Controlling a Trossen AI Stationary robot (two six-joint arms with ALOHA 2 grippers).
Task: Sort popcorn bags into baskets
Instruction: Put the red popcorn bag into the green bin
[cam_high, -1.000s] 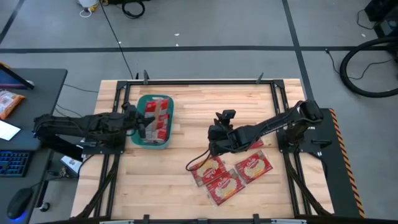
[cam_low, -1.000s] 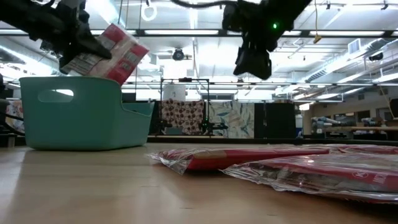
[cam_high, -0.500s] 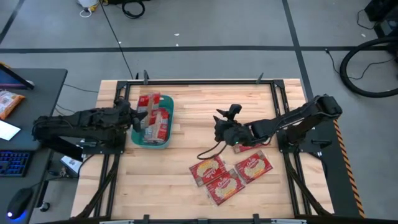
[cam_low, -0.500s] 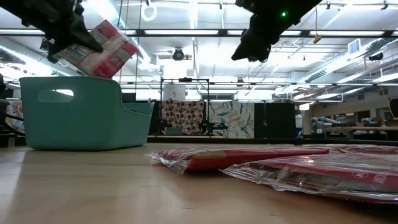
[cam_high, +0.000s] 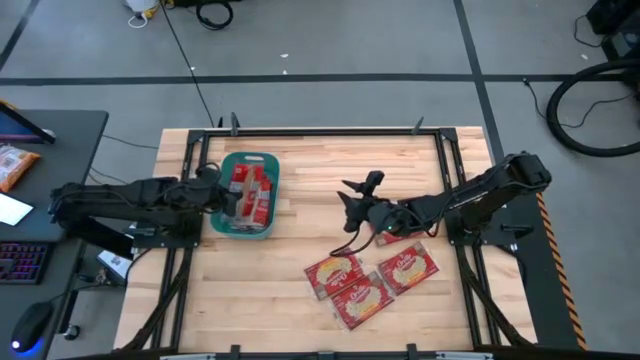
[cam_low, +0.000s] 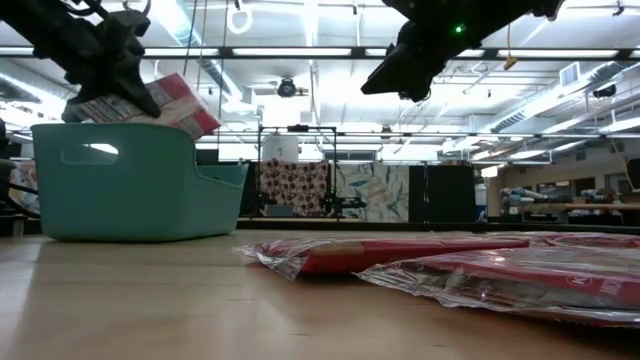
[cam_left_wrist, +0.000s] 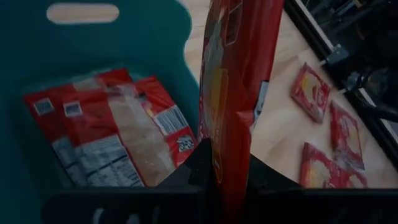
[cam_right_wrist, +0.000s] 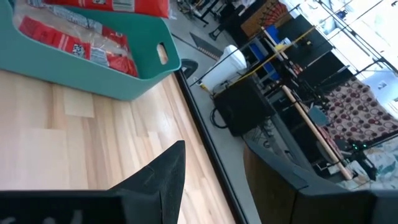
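Left gripper (cam_left_wrist: 225, 167) clamped on 1 popcorn bag (cam_left_wrist: 233, 74) over the teal basket (cam_high: 222, 213), release due next; right gripper (cam_high: 352, 196) spread, empty, waiting mid-table.

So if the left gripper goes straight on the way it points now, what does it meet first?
Most likely the packets already lying in the teal basket. The left gripper, shut on a popcorn bag, points down into it, though depth is unclear.
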